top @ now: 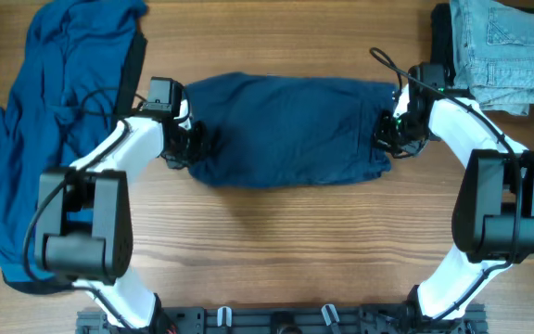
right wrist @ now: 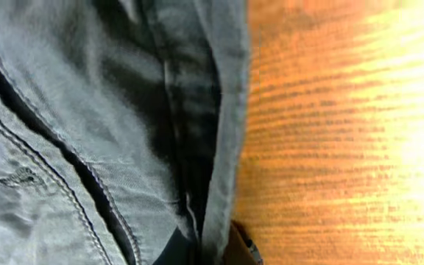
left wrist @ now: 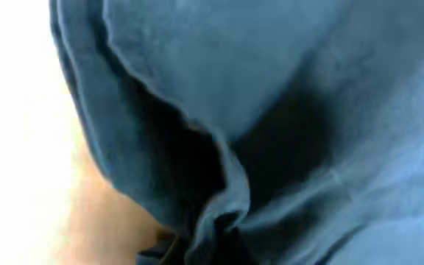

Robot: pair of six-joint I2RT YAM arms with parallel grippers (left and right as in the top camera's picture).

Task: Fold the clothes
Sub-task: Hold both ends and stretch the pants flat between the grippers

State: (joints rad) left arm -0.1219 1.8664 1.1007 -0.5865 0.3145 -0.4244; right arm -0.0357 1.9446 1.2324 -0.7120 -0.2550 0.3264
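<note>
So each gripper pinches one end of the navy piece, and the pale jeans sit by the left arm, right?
No. The overhead view shows the pale jeans by the right arm. The navy piece is pinched at both ends.

a warm brown wood-grain table (top: 276,241), a black rail (top: 276,322) along its near edge

A wooden table (top: 276,237) — warm brown grain running sideways — lies under bright light.
</note>
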